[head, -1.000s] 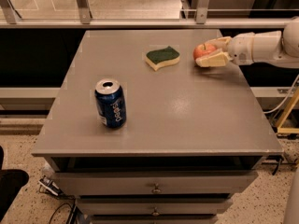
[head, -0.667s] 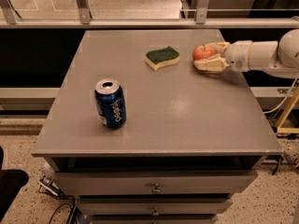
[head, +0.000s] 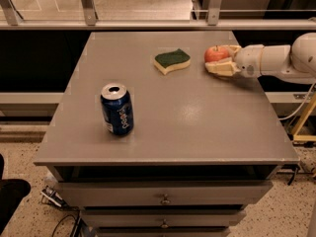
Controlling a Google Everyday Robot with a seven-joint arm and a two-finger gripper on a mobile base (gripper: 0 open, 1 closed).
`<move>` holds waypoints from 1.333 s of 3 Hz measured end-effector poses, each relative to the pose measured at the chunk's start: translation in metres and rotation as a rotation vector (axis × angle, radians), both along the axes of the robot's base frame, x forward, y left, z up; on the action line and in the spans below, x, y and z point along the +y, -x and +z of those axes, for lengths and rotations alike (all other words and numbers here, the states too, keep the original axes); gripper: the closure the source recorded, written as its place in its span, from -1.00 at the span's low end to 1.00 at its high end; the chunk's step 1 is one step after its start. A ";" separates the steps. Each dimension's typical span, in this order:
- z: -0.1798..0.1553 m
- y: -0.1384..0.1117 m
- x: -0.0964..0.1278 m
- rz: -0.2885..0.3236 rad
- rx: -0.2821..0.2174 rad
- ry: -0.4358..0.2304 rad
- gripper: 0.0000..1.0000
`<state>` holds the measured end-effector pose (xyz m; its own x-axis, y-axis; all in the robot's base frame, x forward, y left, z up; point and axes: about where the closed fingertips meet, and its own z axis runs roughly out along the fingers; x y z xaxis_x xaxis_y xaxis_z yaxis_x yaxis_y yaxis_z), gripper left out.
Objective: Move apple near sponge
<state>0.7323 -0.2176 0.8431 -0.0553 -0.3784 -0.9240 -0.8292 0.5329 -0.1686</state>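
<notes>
The red-orange apple [head: 216, 54] is at the table's back right, between the tan fingers of my gripper [head: 222, 58]. The gripper reaches in from the right on a white arm [head: 276, 60] and is opening to let go of the apple at or just above the tabletop. The sponge [head: 172, 60], dark green on top over pale yellow foam, lies flat on the table a short way left of the apple, with a small gap between them.
A blue soda can [head: 117, 108] stands upright at the front left of the grey table [head: 197, 127]. Drawers sit below the table's front edge. A metal railing [head: 148, 22] runs behind the table.
The gripper has moved down towards the table, with the apple hardly shifted sideways. The sponge and the can have not moved.
</notes>
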 end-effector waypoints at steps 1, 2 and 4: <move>-0.001 -0.001 0.003 0.005 0.002 -0.001 0.16; -0.002 -0.001 0.006 0.009 0.003 -0.002 -0.27; -0.004 -0.002 0.010 0.015 0.005 -0.004 -1.00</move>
